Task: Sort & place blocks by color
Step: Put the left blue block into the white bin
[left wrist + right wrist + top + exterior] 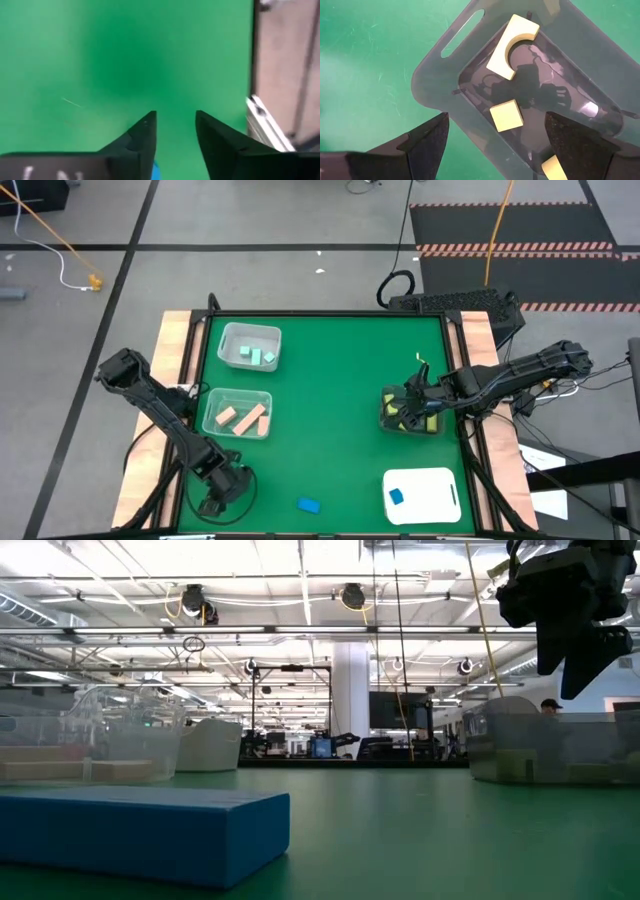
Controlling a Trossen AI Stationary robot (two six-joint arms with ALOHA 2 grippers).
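At the left we see the left gripper (213,502) low by the table's front edge, its jaws slightly parted and empty, with a blue block (308,505) lying on the green mat (330,380) near it. Two clear bins hold mint blocks (257,356) and salmon blocks (243,418). Further right, the right gripper (408,406) hangs wide open over a bin of yellow blocks (506,115). Another blue block (396,496) rests on the white tray (440,500).

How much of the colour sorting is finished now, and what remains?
Mostly done: mint green blocks in one clear bin, salmon blocks in another, yellow blocks in a third, one blue block on the white flat tray. In hand: nothing; the right gripper hangs open over the yellow bin. Left: the blue block on the mat.
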